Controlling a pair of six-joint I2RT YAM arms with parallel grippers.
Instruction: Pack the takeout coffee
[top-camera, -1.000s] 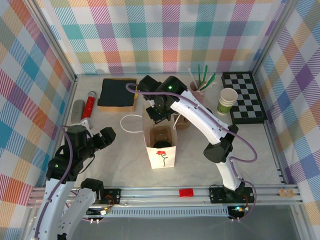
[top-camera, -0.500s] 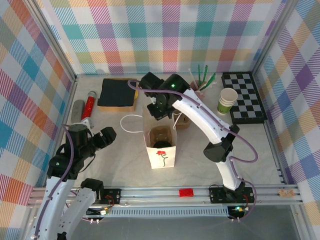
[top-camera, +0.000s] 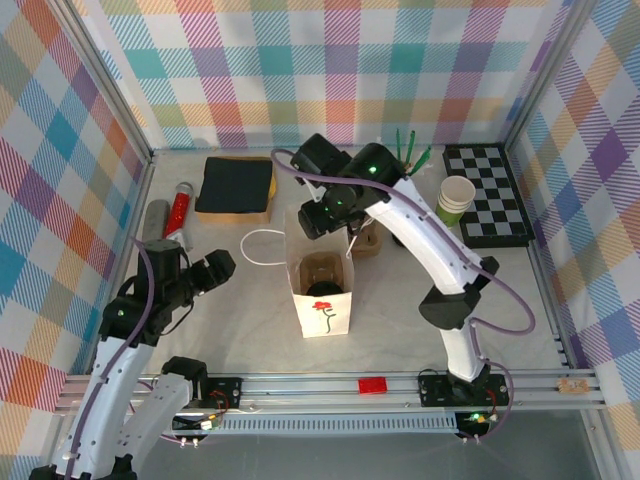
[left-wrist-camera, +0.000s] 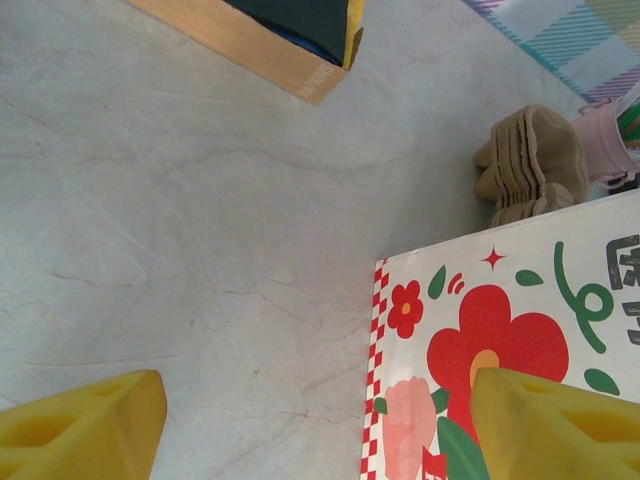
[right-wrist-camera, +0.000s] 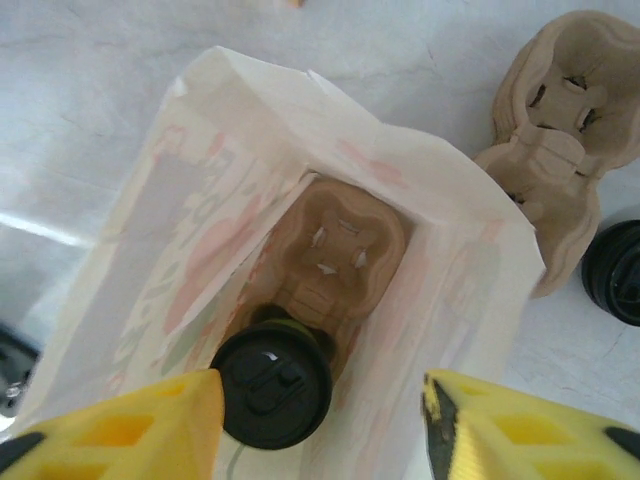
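The takeout coffee (right-wrist-camera: 272, 385), a green cup under a round black lid, stands deep inside the white paper bag (right-wrist-camera: 455, 300), in one cell of a brown cardboard carrier (right-wrist-camera: 342, 245). My right gripper (right-wrist-camera: 320, 430) hovers open above the bag's mouth, its yellow fingers (right-wrist-camera: 110, 425) on either side of the cup and apart from it. From above, the right gripper (top-camera: 322, 220) is over the back edge of the bag (top-camera: 322, 312). My left gripper (top-camera: 212, 268) stays open to the left of the bag, and the bag's flower-printed side (left-wrist-camera: 480, 340) faces it.
Spare cardboard carriers (right-wrist-camera: 565, 120) and a loose black lid (right-wrist-camera: 615, 270) lie right of the bag. At the back are a dark pad on a box (top-camera: 235, 187), a pink cup of stirrers (top-camera: 395, 172), a lidless green cup (top-camera: 455, 200) and a checkerboard (top-camera: 487, 195). A red tube (top-camera: 180, 208) lies far left.
My right gripper has opened above the coffee, which stays in the bag, and it has drawn up and slightly back-right. The left arm has hardly moved.
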